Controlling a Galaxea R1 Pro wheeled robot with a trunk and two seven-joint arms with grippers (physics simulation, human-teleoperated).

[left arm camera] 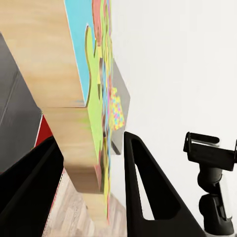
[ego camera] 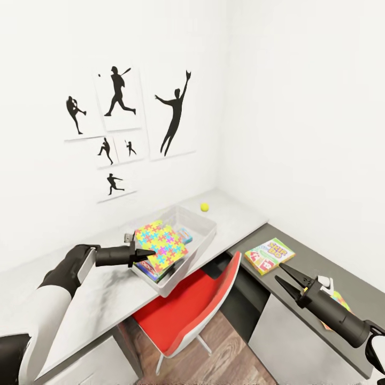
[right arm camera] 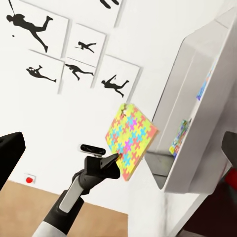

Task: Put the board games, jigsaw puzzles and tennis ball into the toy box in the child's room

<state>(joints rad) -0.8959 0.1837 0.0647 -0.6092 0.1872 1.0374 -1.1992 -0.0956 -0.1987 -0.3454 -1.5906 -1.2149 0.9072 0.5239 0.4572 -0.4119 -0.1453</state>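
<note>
My left gripper point(ego camera: 143, 253) is shut on the edge of a multicoloured jigsaw puzzle point(ego camera: 160, 243), holding it tilted over the near end of the toy box point(ego camera: 206, 229). In the left wrist view the jigsaw puzzle point(left arm camera: 94, 103) stands edge-on between my fingers point(left arm camera: 148, 192). Inside the box lie a small blue board game point(ego camera: 185, 235) and another board game point(ego camera: 151, 270) under the puzzle. The tennis ball point(ego camera: 204, 207) rests on the table point(ego camera: 107, 289) behind the box. A yellow-green board game point(ego camera: 269, 255) lies on the dark cabinet top, just ahead of my open right gripper point(ego camera: 285, 278). A second jigsaw puzzle point(ego camera: 340, 302) is partly hidden behind my right arm.
A red chair point(ego camera: 187, 305) is tucked under the table in front of the toy box. Black silhouette posters point(ego camera: 120, 99) hang on the white wall behind the table. The walls meet in a corner beyond the tennis ball. Wood floor point(ego camera: 224, 347) shows between table and cabinet.
</note>
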